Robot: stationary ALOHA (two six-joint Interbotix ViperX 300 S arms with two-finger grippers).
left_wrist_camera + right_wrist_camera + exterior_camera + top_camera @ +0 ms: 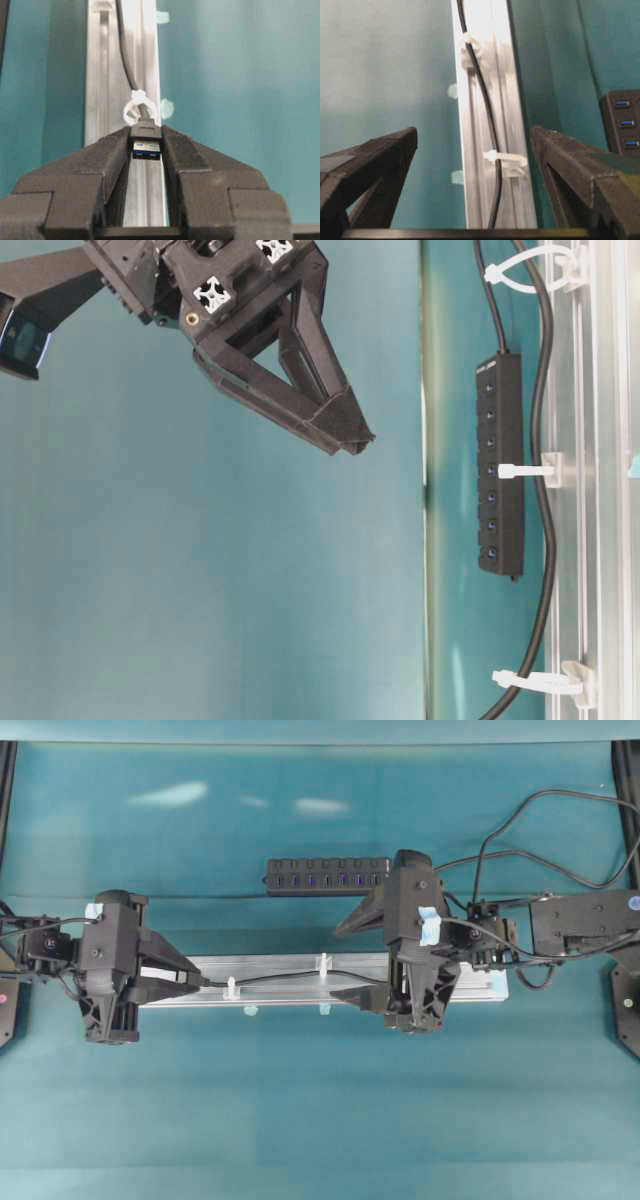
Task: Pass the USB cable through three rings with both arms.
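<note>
The long thin black USB cable [275, 978] lies limp along the silver aluminium rail [260, 995], threaded through 3 whitish plastic rings [323, 965]. Left gripper [146, 150] pinches its rigid plug, the best hold; right gripper [472, 150] gapes empty.

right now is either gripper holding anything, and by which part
The left gripper pinches the thin black USB cable by its small rectangular plug, metal end facing the wrist camera. The right gripper is wide open, holding nothing.

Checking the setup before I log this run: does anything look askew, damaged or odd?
Nothing stands out. The USB cable runs along the aluminium rail through the rings; the left end effector grips its plug squarely.
</note>
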